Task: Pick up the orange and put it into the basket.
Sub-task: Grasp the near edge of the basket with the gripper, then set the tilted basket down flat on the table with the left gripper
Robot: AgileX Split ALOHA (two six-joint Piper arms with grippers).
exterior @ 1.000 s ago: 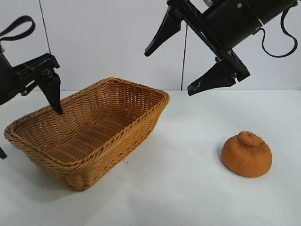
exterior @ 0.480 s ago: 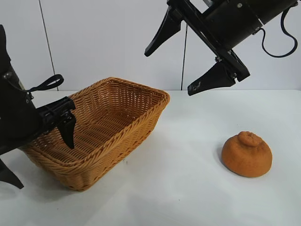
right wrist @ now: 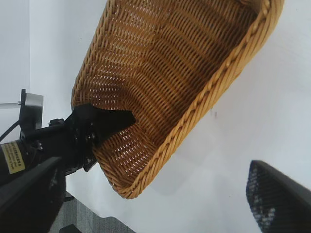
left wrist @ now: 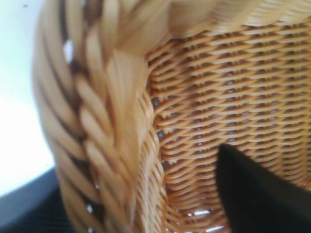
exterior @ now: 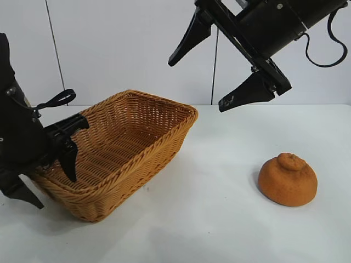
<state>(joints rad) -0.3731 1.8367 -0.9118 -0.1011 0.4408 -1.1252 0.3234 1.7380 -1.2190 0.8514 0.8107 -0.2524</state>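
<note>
Overhead, the right gripper [exterior: 227, 60] hangs with fingers spread wide, well above the orange [exterior: 288, 179] sitting on the table [exterior: 219, 219]. It should descend squarely over the fruit. The left gripper [exterior: 46, 172] seems to straddle the basket [exterior: 137, 137] rim, fingers apart.

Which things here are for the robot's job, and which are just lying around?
For the job:
- orange, sitting on the table, not picked up yet
- wicker basket, with nothing in it
- left gripper, open astride the basket's left rim
- right gripper, open, high up

Just there:
- white table
- nothing else lying about
</note>
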